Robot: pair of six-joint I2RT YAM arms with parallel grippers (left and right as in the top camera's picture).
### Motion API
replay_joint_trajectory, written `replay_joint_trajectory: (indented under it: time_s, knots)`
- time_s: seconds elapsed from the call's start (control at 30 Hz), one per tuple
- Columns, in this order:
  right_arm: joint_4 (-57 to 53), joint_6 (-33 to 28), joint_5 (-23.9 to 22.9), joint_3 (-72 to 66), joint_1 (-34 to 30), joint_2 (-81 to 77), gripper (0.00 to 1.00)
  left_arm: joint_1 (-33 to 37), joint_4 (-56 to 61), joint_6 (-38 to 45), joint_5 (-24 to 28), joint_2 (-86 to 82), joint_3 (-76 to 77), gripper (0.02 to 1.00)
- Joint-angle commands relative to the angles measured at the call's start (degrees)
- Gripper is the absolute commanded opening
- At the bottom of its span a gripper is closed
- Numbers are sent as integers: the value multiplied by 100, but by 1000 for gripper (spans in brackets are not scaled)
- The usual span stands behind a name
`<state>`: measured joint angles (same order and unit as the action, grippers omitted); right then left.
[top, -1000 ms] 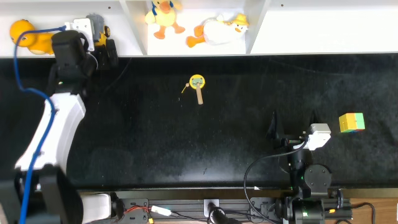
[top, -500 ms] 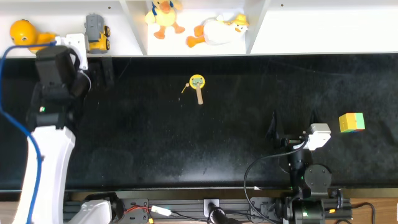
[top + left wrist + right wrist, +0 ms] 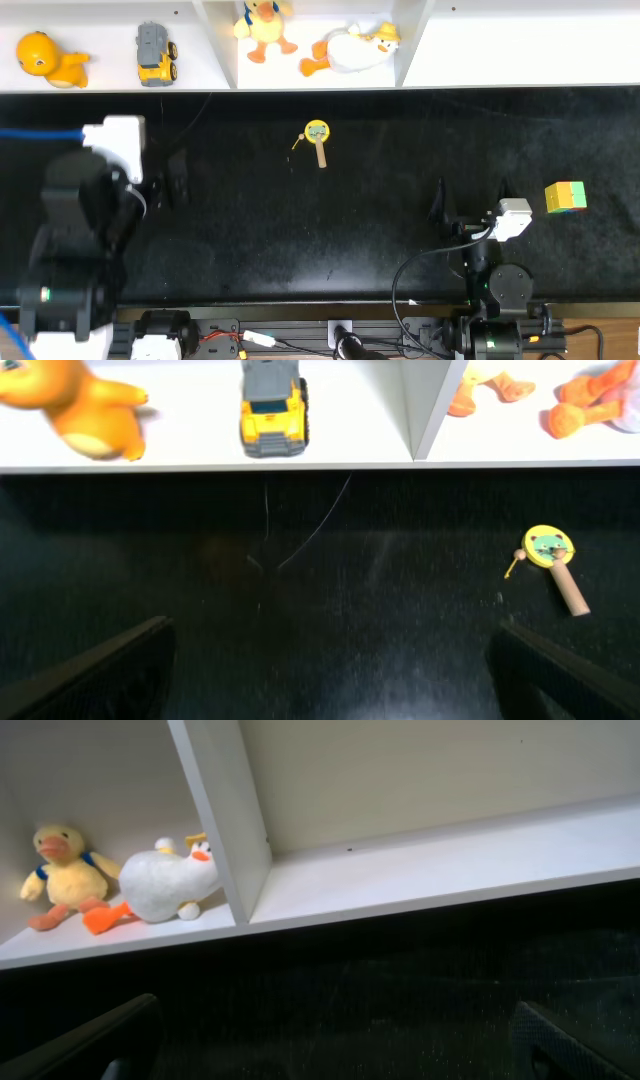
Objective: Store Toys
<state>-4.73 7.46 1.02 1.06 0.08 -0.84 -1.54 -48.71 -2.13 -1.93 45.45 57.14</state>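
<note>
A yellow toy truck (image 3: 155, 53) (image 3: 272, 407) and an orange duck (image 3: 50, 57) (image 3: 85, 410) stand in the left compartment of the white shelf (image 3: 420, 78). Two plush ducks, one yellow (image 3: 265, 25) and one white (image 3: 352, 48) (image 3: 170, 885), lie in the middle compartment. On the black table lie a small yellow drum rattle with a wooden handle (image 3: 318, 140) (image 3: 555, 560) and a coloured cube (image 3: 565, 196). My left gripper (image 3: 165, 180) (image 3: 330, 680) is open and empty, back from the shelf. Near the front edge, left of the cube, my right gripper (image 3: 470, 197) (image 3: 330, 1050) stands open and empty.
The shelf runs along the table's far edge, split by upright dividers (image 3: 225, 830). Its right compartment (image 3: 450, 860) holds nothing. A blue cable (image 3: 40, 133) trails from the left arm.
My left gripper let go of the yellow truck on the shelf and drew back toward the table's front. The right arm has not moved.
</note>
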Motion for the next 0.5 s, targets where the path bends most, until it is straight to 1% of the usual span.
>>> replay_joint_trajectory:
  time_s: [0.03,0.17,0.5]
  knots:
    - [17,24,-59,-72,-11,63,996,-46,-136,-278,50,-616,-435,998]
    - [17,24,-59,-72,-11,63,996,-46,-284,-291,79,-960,-542,998]
    - [17,24,-59,-72,-11,63,993,-46,-686,-286,96,-970,-542,998]
